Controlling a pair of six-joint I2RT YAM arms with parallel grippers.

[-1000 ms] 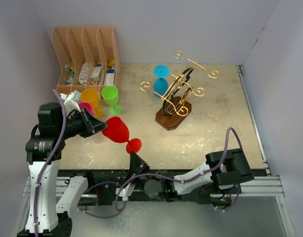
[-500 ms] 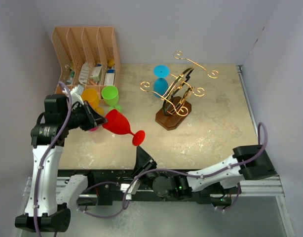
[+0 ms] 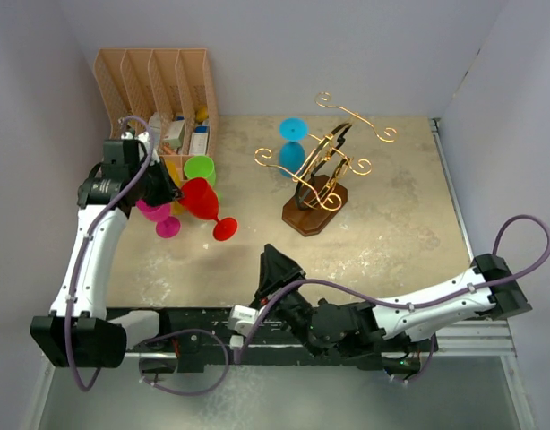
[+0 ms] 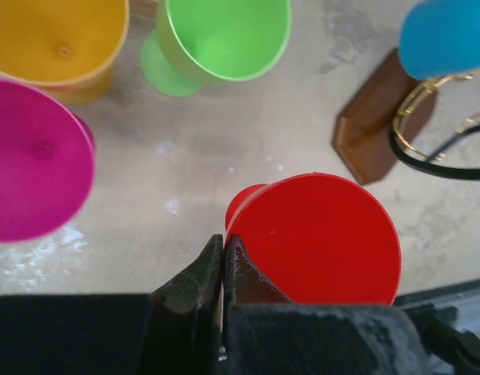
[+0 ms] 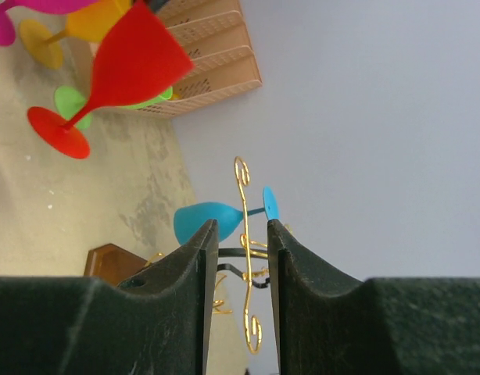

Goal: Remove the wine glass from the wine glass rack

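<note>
My left gripper [image 3: 174,192] [image 4: 223,239] is shut on the rim of a red wine glass [image 3: 201,201] [image 4: 313,239] [image 5: 133,64]. The glass is tilted, its foot [image 3: 225,229] low over the table beside the other glasses. The wine glass rack [image 3: 322,172] [image 5: 243,258], gold wire on a dark wooden base [image 4: 370,121], stands at centre right. A blue wine glass [image 3: 292,143] [image 5: 204,221] hangs upside down on the rack. My right gripper [image 3: 277,267] [image 5: 238,228] is open and empty near the table's front edge, facing the rack from a distance.
A pink glass [image 3: 155,212] [image 4: 33,160], a green glass [image 3: 200,168] [image 4: 224,35] and an orange glass [image 4: 56,39] stand close to the red one. The tan slotted organizer [image 3: 157,94] [image 5: 209,58] sits at the back left. Grey walls enclose the table.
My left arm has carried the red glass back and left, towards the other glasses. The right gripper has opened, and its arm has swung out to the middle front, pointing at the rack.
</note>
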